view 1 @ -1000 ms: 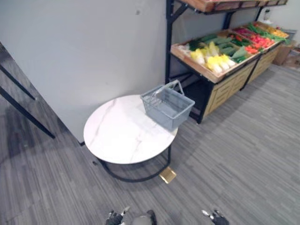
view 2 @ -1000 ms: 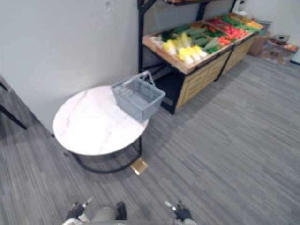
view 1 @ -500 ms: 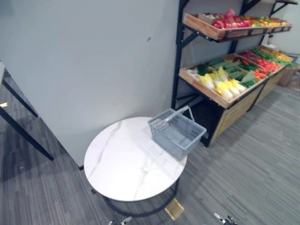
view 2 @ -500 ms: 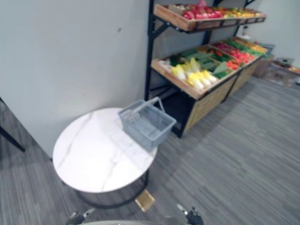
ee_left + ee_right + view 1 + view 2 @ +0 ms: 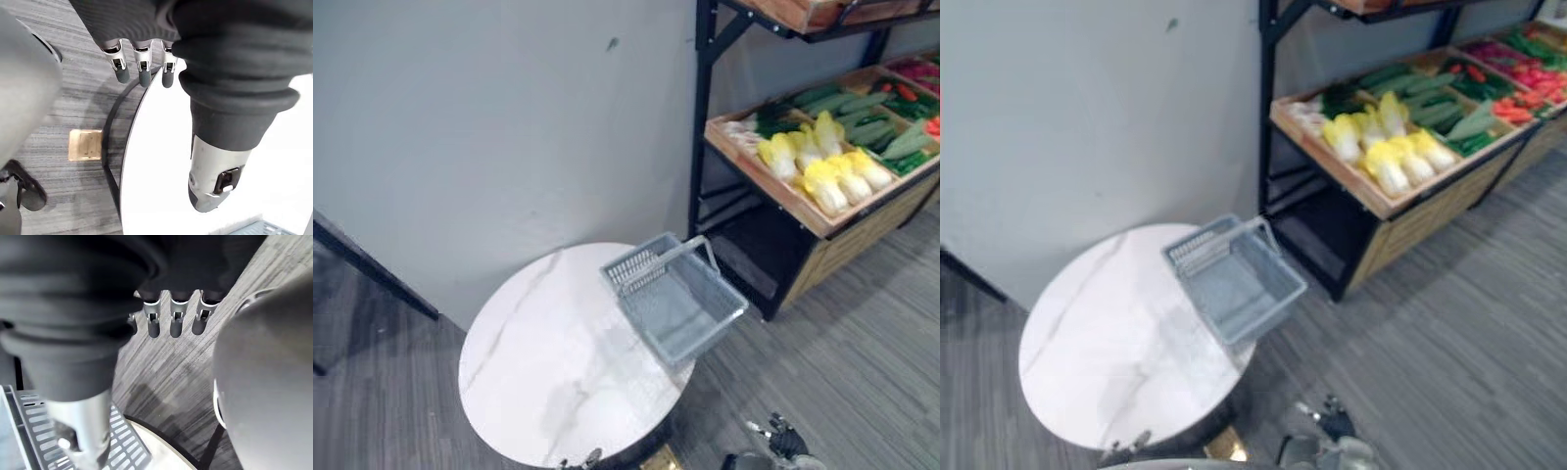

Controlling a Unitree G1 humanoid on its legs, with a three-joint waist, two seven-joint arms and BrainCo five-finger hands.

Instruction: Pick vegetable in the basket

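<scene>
1. The round white desk (image 5: 538,372) stood against the grey wall (image 5: 509,127) on a grey striped floor (image 5: 862,352).
2. The grey basket (image 5: 632,266) sat on the desk's right side. Its far corner overhung the rim towards the rack. Its handle (image 5: 674,258) was raised across the top, and its grey bottom was plainly visible.
3. A black-framed rack (image 5: 703,108) stood to the right of the desk, against the same wall. Its wooden tray (image 5: 773,191) held the vegetables: yellow-white cabbages (image 5: 822,171) at the front, green cucumbers (image 5: 862,103) behind them and red produce (image 5: 1528,73) further along.
4. The vegetables all lay in the tray, well apart from the basket and from both hands.
5. The left hand (image 5: 143,68) hung low beside the near edge of the desk. Its fingers were nearly straight and pointed downward, with the thumb (image 5: 210,181) apart from them. It held nothing and touched nothing.
6. The right hand (image 5: 176,318) hung low over the floor near the basket's overhanging corner. Its fingers were relaxed and loosely extended, and its thumb (image 5: 78,431) stood clear of them. It also had hold of nothing.
7. A small brass-coloured plate (image 5: 85,145) lay on the floor by the desk's black base ring.
</scene>
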